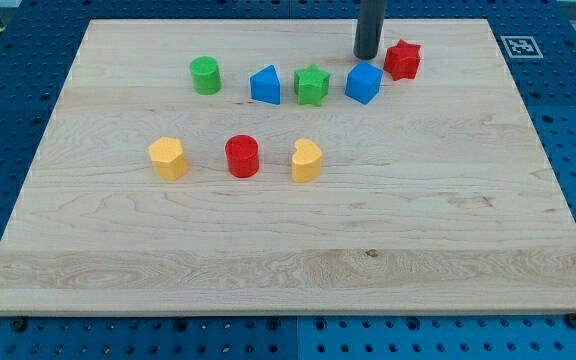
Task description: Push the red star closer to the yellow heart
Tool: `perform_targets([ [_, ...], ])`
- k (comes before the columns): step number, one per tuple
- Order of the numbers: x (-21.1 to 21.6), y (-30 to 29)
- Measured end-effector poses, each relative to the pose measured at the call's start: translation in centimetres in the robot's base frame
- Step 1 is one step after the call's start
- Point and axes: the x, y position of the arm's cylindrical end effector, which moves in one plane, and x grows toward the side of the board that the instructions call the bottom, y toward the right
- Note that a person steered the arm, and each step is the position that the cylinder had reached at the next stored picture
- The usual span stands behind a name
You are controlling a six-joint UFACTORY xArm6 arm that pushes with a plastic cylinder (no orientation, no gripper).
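My tip: the lower end of my dark rod, set down on the board near the frame's top, right of centre. I have no claw to spread or pinch with; the rod simply ends here.
Red star: just right of my tip, close beside it; I cannot tell whether we touch.
Blue cube: directly below my tip, its right corner close to the red star.
Green star: left of the blue cube, in the same upper row.
Blue block: left of the green star, with a peaked top.
Green cylinder: at the row's left end.
Yellow heart: in the lower row, near the frame's middle, well apart from the red star, down and to the left.
Red cylinder: left of the yellow heart.
Yellow block: leftmost of the lower row, roughly six-sided.
Wooden board: pale, resting on a blue perforated table.
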Motion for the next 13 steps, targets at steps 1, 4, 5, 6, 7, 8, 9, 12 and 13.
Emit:
perform_targets([
  [1,0.0,1.5],
  [4,0.0,5.4],
  [5,0.4,6.3],
  [6,2.4,6.5],
  [7,5.6,7.4],
  [8,9.2,8.8],
  [9,12.9,10.5],
  [12,15.8,17.3],
  [13,18.2,17.3],
])
